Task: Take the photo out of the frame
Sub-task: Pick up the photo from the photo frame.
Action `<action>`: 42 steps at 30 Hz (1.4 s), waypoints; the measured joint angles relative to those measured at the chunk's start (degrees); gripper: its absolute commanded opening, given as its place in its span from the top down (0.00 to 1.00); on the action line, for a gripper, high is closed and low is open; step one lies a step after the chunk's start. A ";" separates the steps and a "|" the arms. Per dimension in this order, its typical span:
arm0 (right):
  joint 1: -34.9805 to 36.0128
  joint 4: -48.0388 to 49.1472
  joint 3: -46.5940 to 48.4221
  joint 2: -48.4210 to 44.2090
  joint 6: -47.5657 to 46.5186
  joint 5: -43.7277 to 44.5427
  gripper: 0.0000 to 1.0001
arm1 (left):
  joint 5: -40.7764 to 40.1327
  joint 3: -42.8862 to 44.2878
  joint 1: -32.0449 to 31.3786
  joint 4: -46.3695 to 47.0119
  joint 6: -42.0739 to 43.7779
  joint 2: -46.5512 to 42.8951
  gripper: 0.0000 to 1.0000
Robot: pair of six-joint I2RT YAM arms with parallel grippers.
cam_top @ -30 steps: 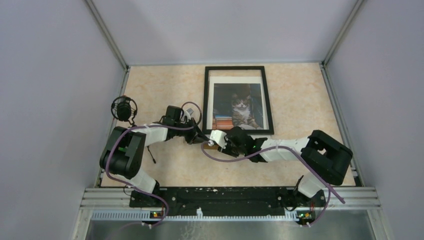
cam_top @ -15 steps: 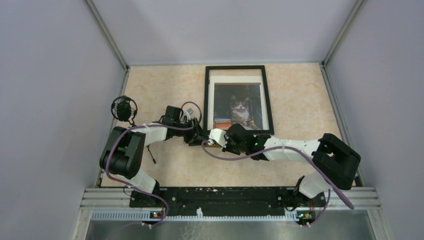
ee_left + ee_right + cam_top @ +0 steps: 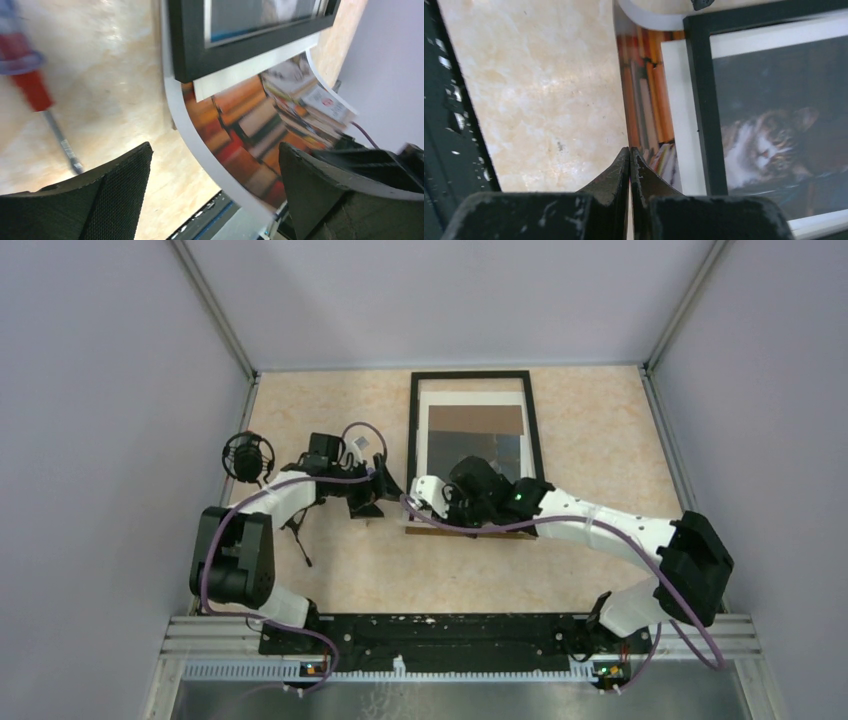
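Right wrist: right pincer (image 3: 629, 151) pinches photo (image 3: 644, 100) protruding from frame (image 3: 702, 100).

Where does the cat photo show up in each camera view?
Top external: the photo sits upper centre, partly hidden, inside the frame.
Left wrist: centre right, curling out from under the frame.
Right wrist: centre, its book strip poking past the frame.
Shared landmark: the black frame.

I work in a robot test cell, a lab rig: plain grey-lilac panels (image 3: 100, 390) wall in a beige marbled tabletop (image 3: 330, 410) on the left, right and far sides. My left arm (image 3: 275, 500) and right arm (image 3: 600, 525) are bolted to a black plate (image 3: 440, 633) on an aluminium rail (image 3: 200, 632) at the near edge.
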 measured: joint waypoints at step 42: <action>-24.35 -12.11 60.11 8.87 -34.82 13.05 1.00 | -8.02 7.23 13.33 -5.84 9.18 -0.98 0.01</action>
